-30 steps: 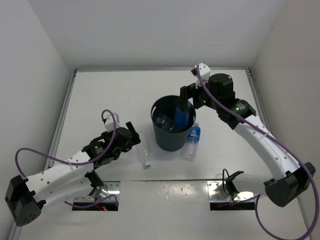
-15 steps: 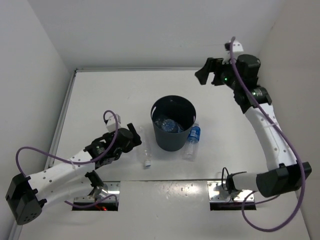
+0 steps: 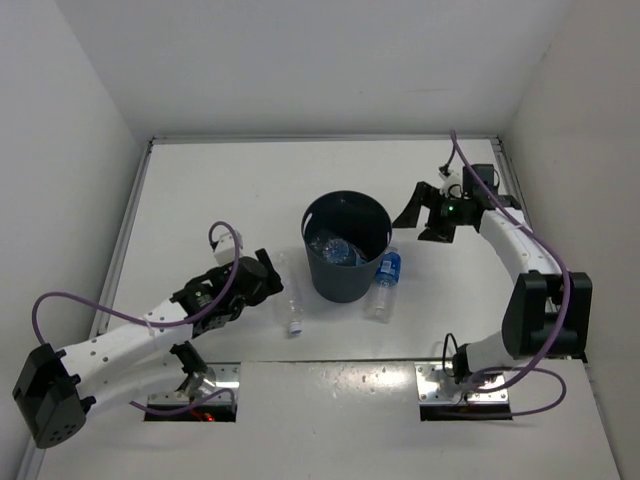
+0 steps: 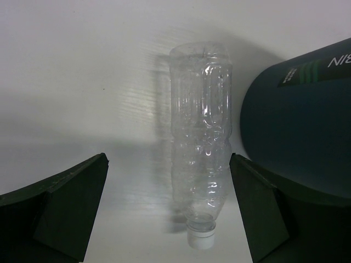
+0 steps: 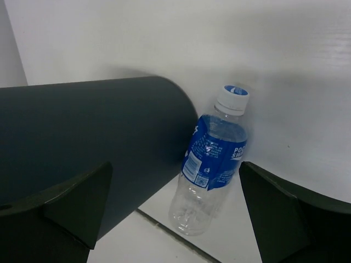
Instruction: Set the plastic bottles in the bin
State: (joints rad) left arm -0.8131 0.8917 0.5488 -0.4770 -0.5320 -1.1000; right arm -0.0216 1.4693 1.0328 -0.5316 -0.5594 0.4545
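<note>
Bin (image 3: 340, 282) round, tapered, dark plastic; ribbed clear bottle (image 4: 201, 159) beside

Bin (image 3: 340, 285) sits between left bottle (image 3: 291, 305) and right bottle (image 3: 384, 285).

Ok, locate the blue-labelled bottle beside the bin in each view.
Top external: the blue-labelled bottle lies just right of the bin.
Left wrist: not in it.
Right wrist: blue-labelled bottle at centre frame, bin on its left.
Shared landmark: the bin, at the right edge in the left wrist view.
</note>
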